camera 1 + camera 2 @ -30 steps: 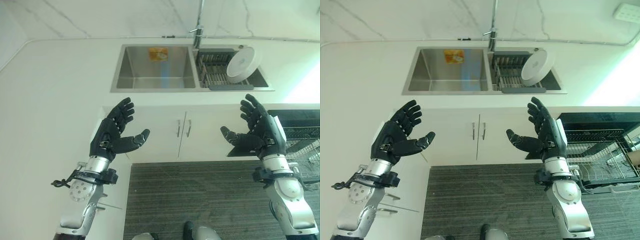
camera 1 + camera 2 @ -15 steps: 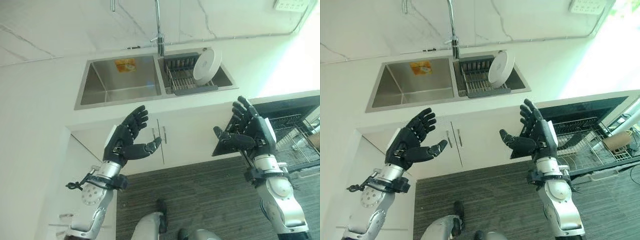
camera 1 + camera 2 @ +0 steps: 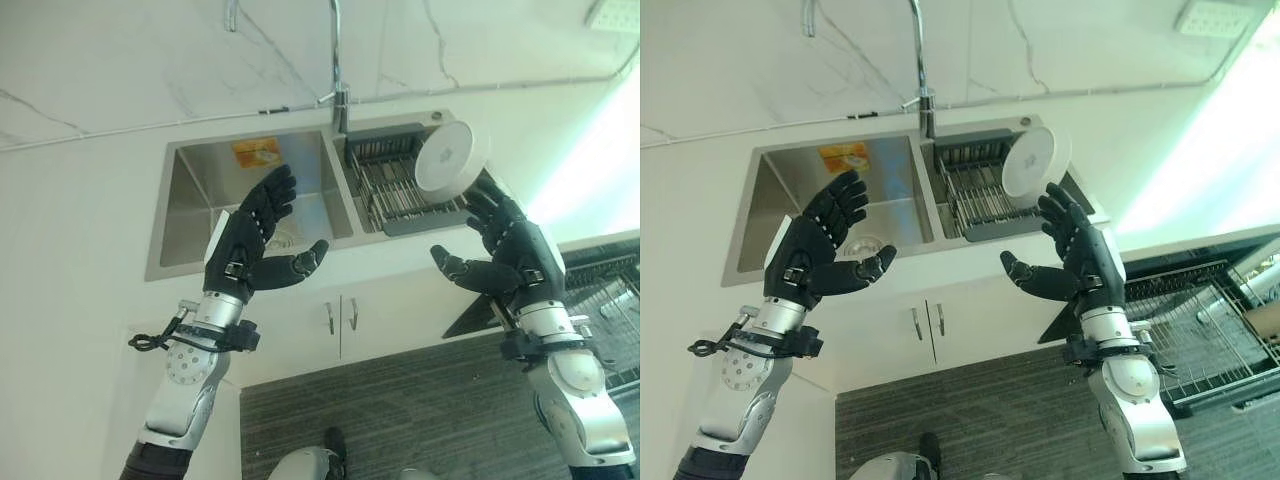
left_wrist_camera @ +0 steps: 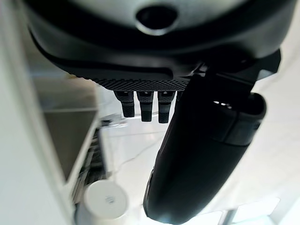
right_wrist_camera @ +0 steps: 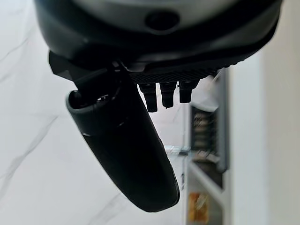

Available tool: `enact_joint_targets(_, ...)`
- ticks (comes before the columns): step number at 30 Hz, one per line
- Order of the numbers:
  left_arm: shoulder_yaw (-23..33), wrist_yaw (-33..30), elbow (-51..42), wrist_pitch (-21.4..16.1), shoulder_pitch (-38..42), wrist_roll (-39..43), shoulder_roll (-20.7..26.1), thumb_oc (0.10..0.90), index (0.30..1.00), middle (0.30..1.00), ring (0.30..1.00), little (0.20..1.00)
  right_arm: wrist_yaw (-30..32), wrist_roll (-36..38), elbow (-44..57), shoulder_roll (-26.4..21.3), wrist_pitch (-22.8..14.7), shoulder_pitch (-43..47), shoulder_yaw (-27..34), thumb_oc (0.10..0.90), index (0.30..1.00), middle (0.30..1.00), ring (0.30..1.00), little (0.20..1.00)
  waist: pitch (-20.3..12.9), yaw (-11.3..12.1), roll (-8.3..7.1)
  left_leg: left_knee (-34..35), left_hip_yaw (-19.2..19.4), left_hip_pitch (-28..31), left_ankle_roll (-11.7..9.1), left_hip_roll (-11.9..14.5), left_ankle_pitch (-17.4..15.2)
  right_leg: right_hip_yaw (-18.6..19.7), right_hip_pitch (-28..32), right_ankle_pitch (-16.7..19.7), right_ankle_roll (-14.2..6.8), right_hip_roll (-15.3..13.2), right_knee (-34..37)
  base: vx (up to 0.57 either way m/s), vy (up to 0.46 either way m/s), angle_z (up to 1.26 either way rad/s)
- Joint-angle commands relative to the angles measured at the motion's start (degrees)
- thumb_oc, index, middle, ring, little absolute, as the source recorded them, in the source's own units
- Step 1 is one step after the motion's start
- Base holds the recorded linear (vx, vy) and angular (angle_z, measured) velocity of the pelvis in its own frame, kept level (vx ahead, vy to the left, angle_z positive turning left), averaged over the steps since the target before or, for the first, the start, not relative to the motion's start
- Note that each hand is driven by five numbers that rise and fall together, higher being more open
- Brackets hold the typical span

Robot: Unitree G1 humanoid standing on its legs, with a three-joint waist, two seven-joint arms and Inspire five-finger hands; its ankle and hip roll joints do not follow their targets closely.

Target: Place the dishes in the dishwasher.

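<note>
A white plate point(image 3: 452, 157) stands on edge in the dark rack point(image 3: 395, 183) set in the sink's right basin; it also appears as the white plate point(image 4: 106, 198) past my left hand's thumb. My left hand point(image 3: 247, 250) hovers open in front of the left basin, fingers straight, holding nothing. Just below and in front of the plate, my right hand point(image 3: 507, 252) is open too and apart from it. The open dishwasher's wire rack point(image 3: 1203, 325) sits pulled out at the lower right.
The steel sink point(image 3: 248, 196) has a tall tap point(image 3: 338, 92) behind it and a drain in the left basin. White cupboard doors point(image 3: 930, 330) run below the counter. Dark striped flooring point(image 3: 970, 425) lies between cupboards and me.
The camera has tilted up and shifted, so sink and wall sit lower in view. Both hands have risen toward the counter edge; the right hand now sits just under the plate.
</note>
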State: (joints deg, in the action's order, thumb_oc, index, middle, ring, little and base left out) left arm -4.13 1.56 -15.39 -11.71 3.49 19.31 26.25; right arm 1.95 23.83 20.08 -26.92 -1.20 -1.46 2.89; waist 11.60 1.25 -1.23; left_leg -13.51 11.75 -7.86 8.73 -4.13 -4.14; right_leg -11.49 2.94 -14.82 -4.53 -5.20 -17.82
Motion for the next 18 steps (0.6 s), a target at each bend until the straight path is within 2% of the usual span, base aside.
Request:
enact_joint_targets(1,1.34,0.42,-6.54,-9.1,3.12,-0.7,1.43,0.8,0.9,0.9,0.9,0.9,0.97,1.4,1.66,0.63,-6.01,5.1,3.38,0.8,0.9,0.9,0.9,0.9,-5.05,-0.63,1.46,-3.67,-4.57,-0.7,-6.77,5.23,-7.59,-4.07,-1.96,12.12,-4.86,3.94,-10.47,0.0,0.151,0.19)
enact_joint_targets(2,1.06,0.39,-6.65,-9.1,3.59,-1.18,1.1,0.8,0.9,0.9,0.9,0.9,0.68,1.09,1.73,1.17,-6.0,5.47,2.99,0.8,0.9,0.9,0.9,0.9,-4.64,-0.83,1.62,-3.67,-4.55,-0.11,-6.67,5.5,-7.91,-4.51,-5.49,12.87,-4.95,2.32,-14.12,0.01,0.168,0.16)
enact_joint_targets(3,0.96,0.45,-6.83,-8.83,4.25,-1.3,1.08,0.8,0.9,0.9,0.9,0.9,0.17,0.97,1.45,1.48,-6.08,5.88,2.84,0.8,0.9,0.9,0.9,0.9,-4.6,-0.5,1.5,-3.67,-4.3,-0.06,-6.65,5.68,-8.07,-5.49,-6.89,12.28,-4.57,0.28,-14.22,0.0,0.093,0.08)
enact_joint_targets(5,0.98,1.02,-7.48,-7.6,5.79,-0.17,1.57,0.8,0.9,0.9,0.9,0.9,-0.85,1.86,0.51,1.15,-6.64,6.41,2.9,0.8,0.9,0.9,0.9,0.9,-4.45,0.13,1.26,-3.67,-4.49,-0.07,-7.15,6.41,-8.0,-7.06,-6.0,10.98,-3.72,-1.97,-7.82,0.03,-0.021,-0.17)
enact_joint_targets(7,0.62,1.88,-7.75,-7.11,6.97,0.55,1.83,0.8,0.9,0.9,0.9,0.9,-1.54,2.7,0.27,0.58,-7.7,5.81,3.25,0.8,0.9,0.9,0.9,0.9,-3.87,-0.38,1.06,-3.67,-5.26,0.69,-7.59,7.14,-8.4,-6.41,-5.07,11.69,-3.47,-3.05,0.63,0.04,-0.157,-0.08)
enact_joint_targets(8,0.02,2.39,-8.18,-7.13,7.01,0.72,1.59,0.8,0.9,0.9,0.9,0.9,-1.96,3.56,0.67,-0.24,-8.82,4.74,4.06,0.8,0.9,0.9,0.9,0.9,-3.11,-1.28,-0.11,-3.67,-5.83,1.6,-7.92,6.52,-9.37,-2.65,-8.65,12.04,-4.3,-7.03,0.63,0.09,-0.284,0.36)
enact_joint_targets(9,-0.84,2.03,-8.48,-7.29,7.1,-0.03,1.42,0.8,0.9,0.9,0.9,0.9,-2.04,3.55,1.01,0.15,-9.44,5.04,3.86,0.8,0.9,0.9,0.9,0.9,-2.58,-1.6,-1.05,-3.67,-6.08,2.51,-8.23,6.52,-10.89,-0.44,-12.37,16.82,-6.05,-11.59,0.63,0.14,-0.37,0.76)
enact_joint_targets(10,-1.55,1.22,-8.58,-7.06,7.96,-0.92,1.22,0.8,0.9,0.9,0.9,0.9,-1.87,2.89,1.12,0.78,-9.08,6.78,3.0,0.8,0.9,0.9,0.9,0.9,-1.72,-1.52,-1.88,-3.67,-6.61,3.62,-8.14,6.58,-12.62,2.26,-16.06,19.66,-7.71,-14.9,0.63,0.15,-0.296,0.81)
enact_joint_targets(14,-1.48,1.64,-9.73,-5.51,8.41,-0.83,1.25,0.8,0.9,0.9,0.9,0.9,-0.93,3.41,2.2,0.24,-8.49,7.33,3.22,0.8,0.9,0.9,0.9,0.9,-1.5,-0.71,-2.85,-3.67,-9.13,3.82,-8.42,6.97,-13.67,4.81,-16.02,18.8,-8.32,-16.06,0.63,0.13,-0.272,0.44)
enact_joint_targets(16,-1.9,2.24,-9.8,-4.88,8.96,-0.28,1.49,0.8,0.9,0.9,0.9,0.9,-0.21,4.09,3.05,0.05,-8.92,6.88,3.53,0.8,0.9,0.9,0.9,0.9,-1.72,-0.42,-3.21,-3.67,-10.94,3.17,-9.13,7.64,-13.16,5.95,-15.36,16.6,-8.53,-15.19,0.63,0.12,-0.409,0.59)
enact_joint_targets(18,-2.07,2.88,-9.91,-4.62,8.85,0.27,1.56,0.8,0.9,0.9,0.9,0.9,0.2,3.87,3.81,0.35,-9.16,6.53,3.42,0.8,0.9,0.9,0.9,0.9,-1.86,0.09,-3.47,-3.67,-12.4,3.17,-9.95,8.56,-12.82,4.91,-14.5,15.16,-8.78,-14.87,0.63,0.15,-0.452,0.74)
